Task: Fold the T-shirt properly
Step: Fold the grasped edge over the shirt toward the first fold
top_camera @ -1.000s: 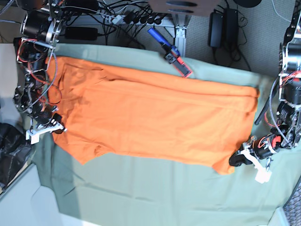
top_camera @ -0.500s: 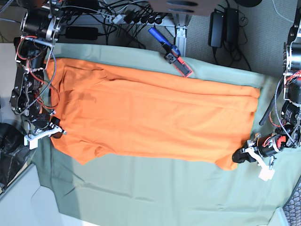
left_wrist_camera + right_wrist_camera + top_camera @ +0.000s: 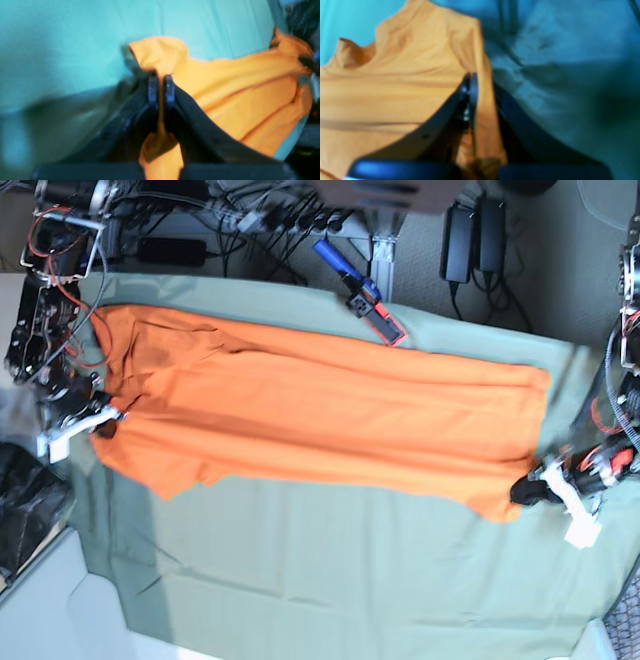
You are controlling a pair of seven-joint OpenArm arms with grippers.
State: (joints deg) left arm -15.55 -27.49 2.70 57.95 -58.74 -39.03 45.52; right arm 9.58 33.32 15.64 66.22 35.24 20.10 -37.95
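The T-shirt (image 3: 320,420) is lying with its lower edge lifted off the large grey-green cloth (image 3: 330,590) that is covering the worktop, a little above the middle of the base view. Its long axis is running from about 9 o'clock to about 3 o'clock, dipping slightly toward 4 o'clock. The end with the short sleeve seems to be pointing to 9 o'clock, and the straight edge at 3 o'clock looks like the hem, though I cannot be sure of this. The body is appearing already narrowed into a long band, with soft creases along its length. The right tool (image 3: 100,423) is pinching the fabric at the 9 o'clock end; in the right wrist view its jaws are closed tightly on an orange fold. The left tool (image 3: 530,490) is pinching the corner at about 4 o'clock, and in the left wrist view its jaws are also pressed together with orange cloth between them. I am judging that the robot is stretching the shirt between both tools, to make it smooth before a cross fold. The next move is probably calling for the right tool to let go and grip again, while the left tool keeps its hold. Beyond the cloth at 12 o'clock, a blue and red hand tool (image 3: 362,293) is lying, apart from the shirt.
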